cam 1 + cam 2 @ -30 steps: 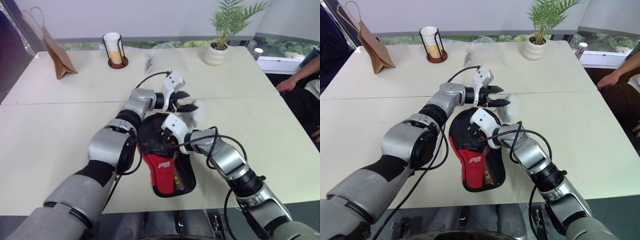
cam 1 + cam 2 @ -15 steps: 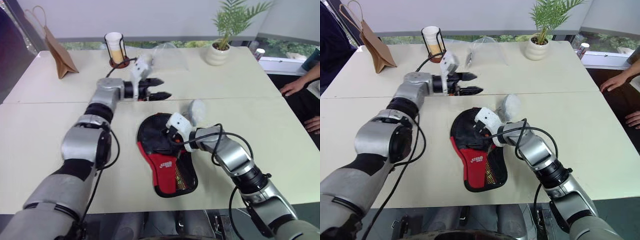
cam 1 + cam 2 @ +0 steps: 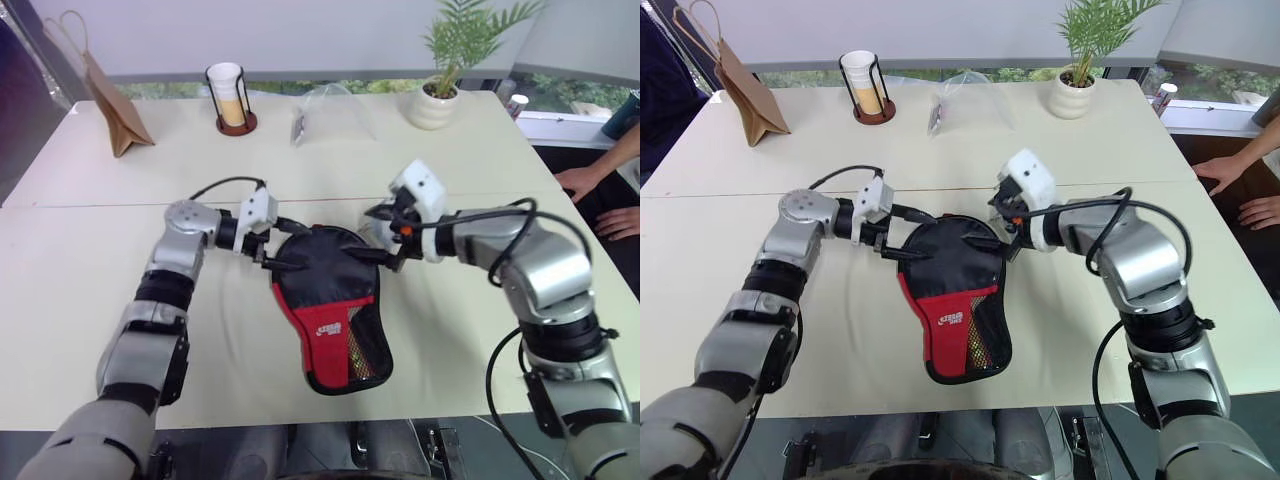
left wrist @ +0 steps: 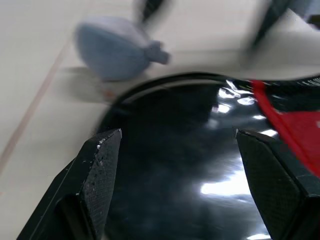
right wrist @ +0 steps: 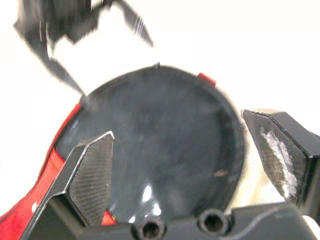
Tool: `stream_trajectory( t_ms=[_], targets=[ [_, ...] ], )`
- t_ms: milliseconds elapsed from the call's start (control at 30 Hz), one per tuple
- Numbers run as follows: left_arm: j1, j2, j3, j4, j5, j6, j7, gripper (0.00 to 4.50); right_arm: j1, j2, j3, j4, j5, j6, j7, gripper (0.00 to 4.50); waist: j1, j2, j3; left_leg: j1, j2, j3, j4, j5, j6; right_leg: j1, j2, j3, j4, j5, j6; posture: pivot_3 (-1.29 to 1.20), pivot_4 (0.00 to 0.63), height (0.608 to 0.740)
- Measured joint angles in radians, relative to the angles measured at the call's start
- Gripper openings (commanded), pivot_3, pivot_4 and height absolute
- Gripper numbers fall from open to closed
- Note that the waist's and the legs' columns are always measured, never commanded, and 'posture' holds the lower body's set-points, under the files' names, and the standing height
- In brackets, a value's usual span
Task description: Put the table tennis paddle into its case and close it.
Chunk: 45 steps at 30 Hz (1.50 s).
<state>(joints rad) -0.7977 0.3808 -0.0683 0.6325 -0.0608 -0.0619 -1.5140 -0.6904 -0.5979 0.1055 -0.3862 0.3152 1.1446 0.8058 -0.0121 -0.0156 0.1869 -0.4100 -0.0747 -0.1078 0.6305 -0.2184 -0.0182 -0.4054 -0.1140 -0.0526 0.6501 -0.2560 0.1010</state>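
A black-and-red case (image 3: 330,300) is seen lying flat near the front edge of the tabletop (image 3: 90,270), about midway along it, its round black head turned toward the far edge and its red, mesh-pocketed narrow end pointed back at the front edge, so that its long axis runs from front to far edge with a slight slant. The paddle is not made out as a separate thing; it is judged to be already inside, though whether the zipper rim is fully closed cannot be told. The round head is flanked by both arms: the left claw (image 3: 277,246) is held just beside the head's left rim, pointed across toward the right edge, its two black fingers (image 4: 100,170) apart with nothing between them; the right claw (image 3: 387,232) is poised just beside and above the head's right rim, its fingers (image 5: 90,175) spread wide and likewise empty. Neither is seen gripping the fabric. The case thus lies between the two claws, each about equally near, and any closing move would have to be made along the curved rim of the head. A paper bag (image 3: 110,105), a cup in a holder (image 3: 228,97) and a potted plant (image 3: 440,90) are seen along the far edge, well apart from the work.
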Motion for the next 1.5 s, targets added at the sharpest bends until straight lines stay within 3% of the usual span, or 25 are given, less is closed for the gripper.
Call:
stream_trajectory(
  t_ms=[200,433,1133,1400,1467,1500],
  targets=[
    [0.127,-0.047,-0.083,-0.179,-0.005,0.037,0.087,3.74,-0.053,-0.086,-0.058,0.047,0.028,-0.005,-0.013,4.50,0.001,0.000,0.000,0.000,-0.001,0.000,0.000,0.000,0.000,0.000,-0.001,0.000,-0.001,0.000,0.000,0.00,0.150,0.740],
    [0.196,-0.058,-0.140,-0.269,0.008,0.084,0.217,3.74,-0.066,-0.084,-0.034,0.298,-0.048,-0.117,-0.097,4.50,-0.005,0.001,0.000,0.000,0.000,0.001,-0.001,0.000,0.000,0.000,0.000,0.001,0.000,0.000,0.000,0.00,0.150,0.740],
    [0.255,-0.034,-0.175,-0.339,0.004,0.143,0.356,3.74,-0.201,0.141,0.038,0.813,-0.137,-0.196,-0.206,4.50,-0.002,0.003,-0.001,0.002,0.000,0.001,0.000,0.000,0.000,0.002,0.000,0.001,0.000,0.001,-0.001,0.00,0.150,0.740],
    [0.255,-0.031,-0.180,-0.338,0.000,0.145,0.362,3.78,-0.216,0.144,0.036,0.840,-0.140,-0.215,-0.206,0.81,-0.002,0.003,-0.001,0.002,0.000,0.001,0.000,0.000,0.000,0.002,0.000,0.001,0.000,0.001,-0.001,0.00,0.150,0.740],
    [0.255,-0.031,-0.184,-0.338,-0.001,0.148,0.362,3.78,-0.215,0.140,0.036,0.832,-0.144,-0.211,-0.206,0.22,-0.002,0.003,-0.001,0.002,0.000,0.001,0.000,0.000,0.000,0.002,0.000,0.001,0.000,0.001,-0.001,0.00,0.150,0.740],
    [0.255,-0.031,-0.186,-0.338,-0.002,0.150,0.362,3.78,-0.214,0.138,0.036,0.824,-0.144,-0.205,-0.205,0.20,-0.002,0.003,-0.001,0.002,0.000,0.001,0.000,0.000,0.000,0.002,0.000,0.001,0.000,0.001,-0.001,0.00,0.150,0.740]
  ],
)
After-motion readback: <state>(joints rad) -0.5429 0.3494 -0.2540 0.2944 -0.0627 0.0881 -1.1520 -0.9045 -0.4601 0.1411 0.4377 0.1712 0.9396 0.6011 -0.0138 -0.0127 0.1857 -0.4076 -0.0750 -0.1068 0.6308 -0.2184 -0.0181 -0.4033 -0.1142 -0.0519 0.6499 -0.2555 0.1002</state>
